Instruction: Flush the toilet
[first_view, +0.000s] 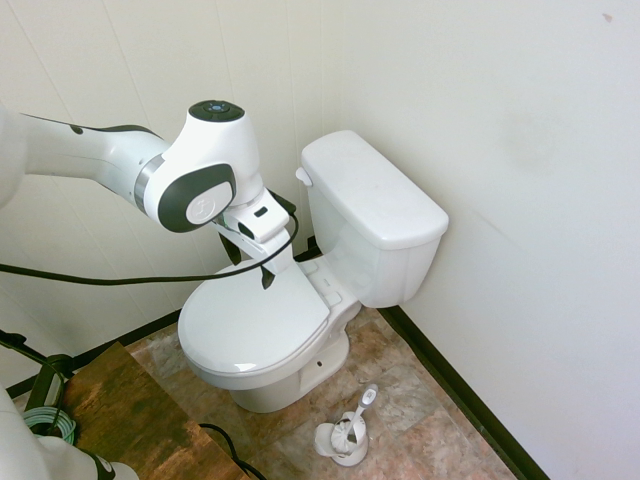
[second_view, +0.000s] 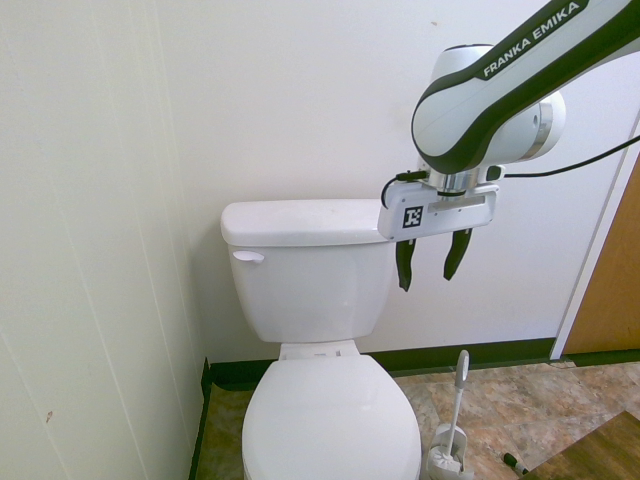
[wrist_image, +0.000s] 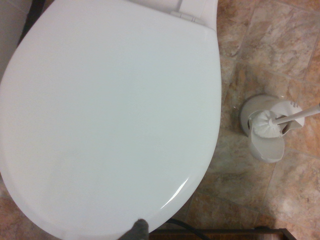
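Hand (second_view: 433, 259) hangs over the closed toilet (first_view: 300, 300) lid, fingers pointing down, released and holding nothing. The lever (second_view: 247, 257) sits on the tank's front face at the far top corner from the hand, roughly level with the fingertips, across the tank's width. It's a short stub with its long axis horizontal along the tank front. Next move, by my read: traverse sideways along the tank front, then press down.

White panelled walls (first_view: 520, 150), dark baseboard (second_view: 470, 353), mottled brown tile floor (wrist_image: 260, 195), wooden door (second_view: 612, 290).
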